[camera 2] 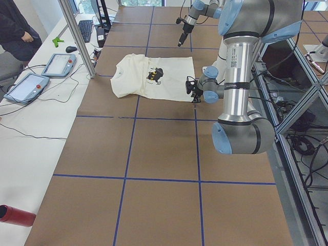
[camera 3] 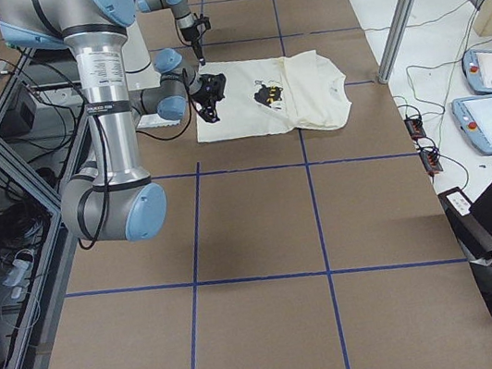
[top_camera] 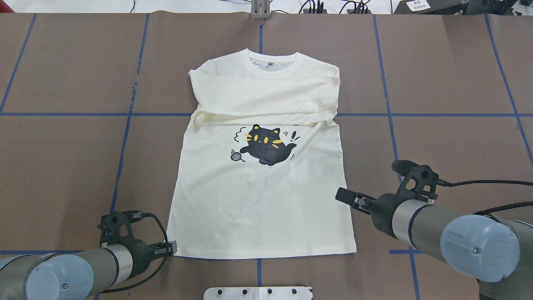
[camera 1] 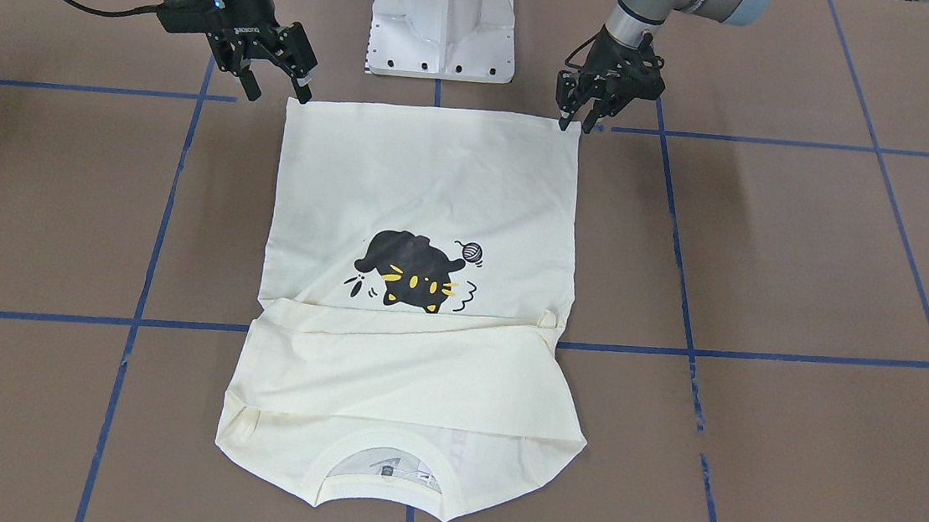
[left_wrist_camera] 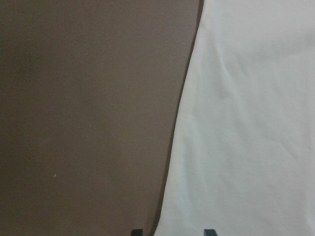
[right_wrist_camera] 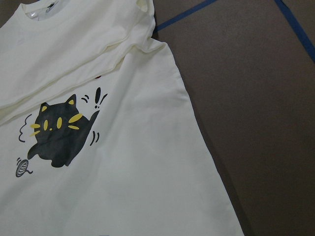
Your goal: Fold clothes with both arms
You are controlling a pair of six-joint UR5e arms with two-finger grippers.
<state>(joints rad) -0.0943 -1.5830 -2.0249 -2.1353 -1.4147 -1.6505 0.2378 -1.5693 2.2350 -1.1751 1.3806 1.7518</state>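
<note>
Black left gripper (camera 1: 578,119) and right gripper (camera 1: 277,92), both open, hover near hem corners of the cream cat-print shirt (camera 1: 426,173); unequal pinches may skew the fold.

cream cat shirt (top_camera: 262,208), face up, flat

Shirt (top_camera: 258,208) on table (top_camera: 62,166), left arm (top_camera: 62,271) and right arm (top_camera: 437,233) flanking its hem

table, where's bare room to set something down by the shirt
Bare table lies wide on both sides of the shirt and beyond its collar. Crowded along the hem: left gripper, right gripper and base.
</note>
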